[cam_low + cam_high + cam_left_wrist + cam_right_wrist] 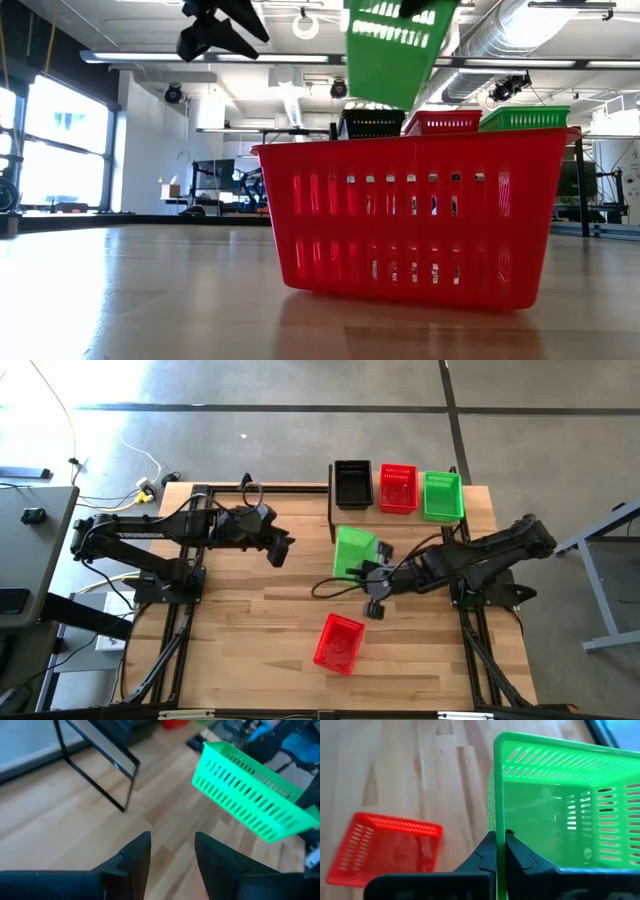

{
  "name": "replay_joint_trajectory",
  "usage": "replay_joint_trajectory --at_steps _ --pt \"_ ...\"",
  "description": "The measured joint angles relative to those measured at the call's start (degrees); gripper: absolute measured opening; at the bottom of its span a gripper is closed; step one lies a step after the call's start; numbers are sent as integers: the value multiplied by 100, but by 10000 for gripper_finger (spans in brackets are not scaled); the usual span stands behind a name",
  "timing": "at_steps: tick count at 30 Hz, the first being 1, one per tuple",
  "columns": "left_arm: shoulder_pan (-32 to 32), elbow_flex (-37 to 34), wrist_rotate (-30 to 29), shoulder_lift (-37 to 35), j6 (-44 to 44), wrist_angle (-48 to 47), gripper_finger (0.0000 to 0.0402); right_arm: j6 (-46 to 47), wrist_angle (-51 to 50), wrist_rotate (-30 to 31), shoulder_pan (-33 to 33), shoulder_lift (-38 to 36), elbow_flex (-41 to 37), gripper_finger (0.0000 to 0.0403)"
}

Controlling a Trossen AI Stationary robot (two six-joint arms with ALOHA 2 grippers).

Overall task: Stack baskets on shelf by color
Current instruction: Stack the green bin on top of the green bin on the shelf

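Observation:
My right gripper (pixel 372 570) is shut on a green basket (pixel 355 550) held in the air over the table's middle, in front of the shelf (pixel 405 525). On the shelf a black basket (pixel 352 484), a red basket (pixel 397 488) and a green basket (pixel 442 496) stand side by side. Another red basket (pixel 339 643) sits on its base on the table nearer the front edge. My left gripper (pixel 280 548) hangs open and empty, left of the held basket (pixel 250 795). My right gripper pinches one side wall of the green basket at its rim (pixel 498 827), one finger inside the basket and one outside. The fingers slant down from the table's right side. The basket hangs tilted, lifted clear of the table (pixel 395 45).
The shelf's black posts (pixel 95 765) stand on the tabletop ahead of my left gripper. Bare wood lies at the table's front left (pixel 240 650). Cables trail on the floor beyond the far left corner.

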Motion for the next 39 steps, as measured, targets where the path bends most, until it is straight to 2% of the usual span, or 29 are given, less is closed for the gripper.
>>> replay_joint_trajectory --at_steps 13,22,34,39 --pt "392 1 -149 -138 224 27 142 -884 -1852 751 -298 -1552 0 0" --pt "659 0 -149 -138 225 48 142 -1585 -2901 1057 -876 -2533 2 0" --pt "925 0 -149 -136 225 187 142 -3087 -3696 1049 -2070 -3201 2 0" --pt "957 0 -155 -134 227 441 142 -3619 -3770 610 -2620 -3202 2 0"
